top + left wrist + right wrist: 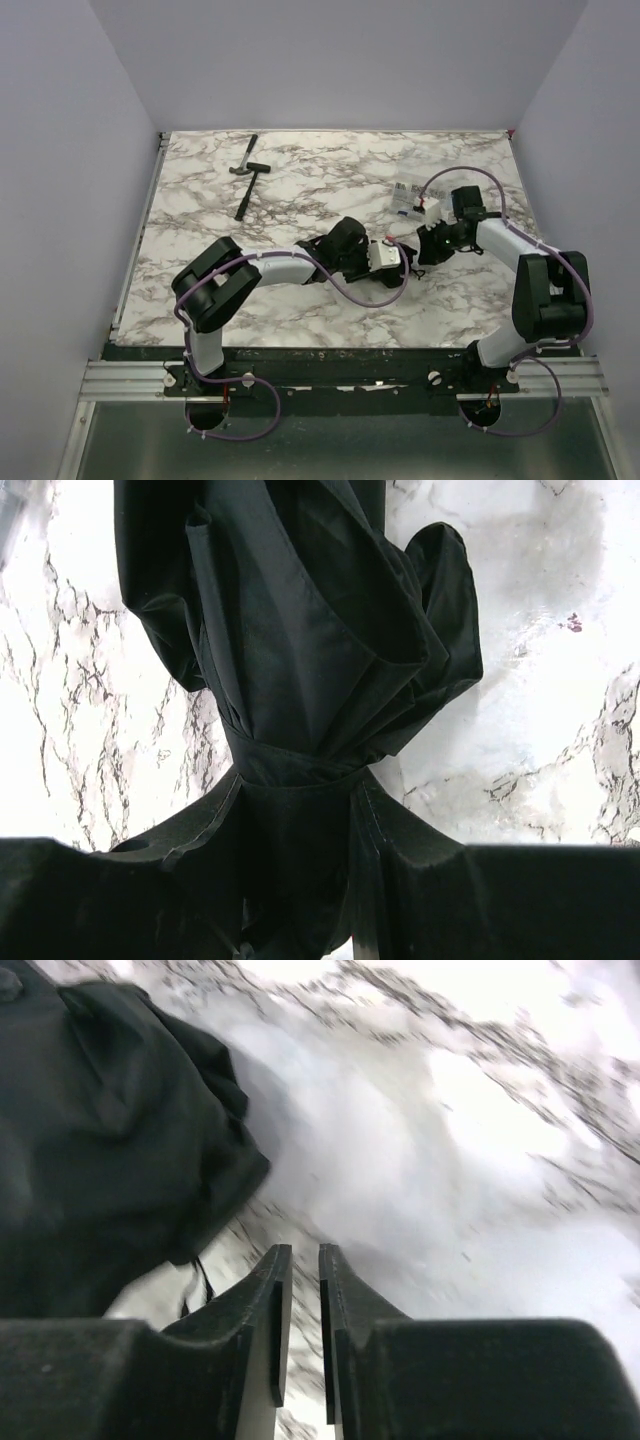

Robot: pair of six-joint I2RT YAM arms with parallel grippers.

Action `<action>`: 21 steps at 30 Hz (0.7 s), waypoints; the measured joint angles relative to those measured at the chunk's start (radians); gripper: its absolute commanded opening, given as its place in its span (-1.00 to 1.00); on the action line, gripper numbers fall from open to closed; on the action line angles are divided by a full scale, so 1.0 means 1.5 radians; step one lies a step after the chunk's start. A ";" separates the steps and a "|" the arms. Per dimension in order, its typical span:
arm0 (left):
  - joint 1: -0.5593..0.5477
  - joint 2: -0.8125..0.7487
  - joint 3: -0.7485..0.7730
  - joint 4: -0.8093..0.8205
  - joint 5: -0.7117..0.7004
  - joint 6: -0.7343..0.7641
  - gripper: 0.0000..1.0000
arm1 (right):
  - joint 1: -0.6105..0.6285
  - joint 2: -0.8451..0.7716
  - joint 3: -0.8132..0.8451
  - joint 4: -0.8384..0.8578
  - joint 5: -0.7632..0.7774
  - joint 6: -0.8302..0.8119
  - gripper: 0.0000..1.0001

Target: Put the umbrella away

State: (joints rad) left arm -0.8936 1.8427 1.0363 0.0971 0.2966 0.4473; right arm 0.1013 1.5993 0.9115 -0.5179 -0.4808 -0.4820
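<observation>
The black umbrella (300, 650) lies folded on the marble table, its dark fabric bunched and creased. My left gripper (300, 880) is shut on the fabric, which fills the space between its fingers. In the top view the left gripper (397, 264) reaches to the table's middle, and the umbrella is mostly hidden there between the two grippers. My right gripper (300, 1260) holds nothing, its jaws closed to a thin slit just right of the umbrella's fabric (110, 1150). It sits close to the left one in the top view (426, 248).
A small black-handled hammer (245, 178) lies at the back left of the marble table (300, 320). A white labelled packet (410, 198) lies behind the right gripper. Pale walls enclose the table on three sides.
</observation>
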 measured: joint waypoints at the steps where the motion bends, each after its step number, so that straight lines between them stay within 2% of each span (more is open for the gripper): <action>1: -0.002 0.000 -0.002 0.004 0.000 0.000 -0.15 | -0.013 -0.016 -0.006 -0.006 -0.002 -0.013 -0.38; 4: -0.003 -0.003 -0.016 0.025 -0.001 -0.001 0.10 | -0.042 -0.067 -0.025 -0.022 -0.002 -0.050 -0.27; 8: -0.005 -0.020 -0.044 0.037 -0.002 -0.017 0.39 | -0.041 -0.107 -0.031 -0.043 -0.005 -0.087 -0.11; 15: -0.006 -0.095 -0.092 0.012 -0.011 -0.034 0.50 | -0.041 -0.141 -0.004 -0.116 -0.038 -0.153 0.23; 21: -0.006 -0.204 -0.110 0.010 -0.028 -0.038 0.51 | -0.038 -0.180 0.079 -0.222 -0.085 -0.277 0.98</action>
State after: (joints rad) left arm -0.9028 1.5364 0.8719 0.1123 0.2550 0.3904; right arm 0.0444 1.3296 1.0306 -0.8505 -0.6086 -0.8982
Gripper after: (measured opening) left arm 0.744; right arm 0.845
